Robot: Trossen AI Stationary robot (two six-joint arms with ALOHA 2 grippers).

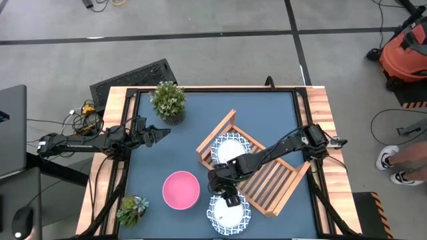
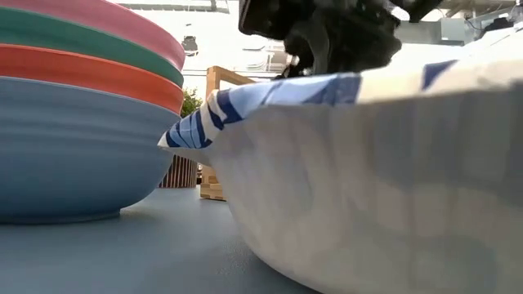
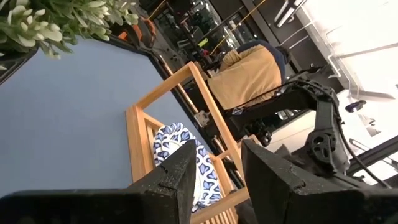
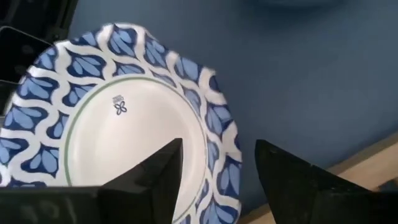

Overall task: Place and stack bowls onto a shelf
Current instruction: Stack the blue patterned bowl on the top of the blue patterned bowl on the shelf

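Note:
A white bowl with a blue patterned rim (image 1: 228, 213) (image 4: 118, 118) (image 2: 368, 163) rests on its base on the blue table near the front edge. My right gripper (image 1: 230, 198) (image 4: 217, 165) hangs open just above its far rim, one finger over the inside and one outside. A second blue-rimmed bowl (image 1: 230, 148) (image 3: 180, 155) sits in the light-wood shelf (image 1: 273, 183), which lies at a slant on the table. A stack of bowls, pink on top (image 1: 181, 189) (image 2: 82, 122), stands to the left. My left gripper (image 1: 160, 132) (image 3: 217, 174) waits open at the left.
A potted plant (image 1: 168, 100) stands at the far left of the table and a smaller one (image 1: 131, 210) at the near left corner. A person's feet (image 1: 393, 167) show beyond the table's right edge. Bare blue table (image 1: 200, 120) lies between my left gripper and the shelf.

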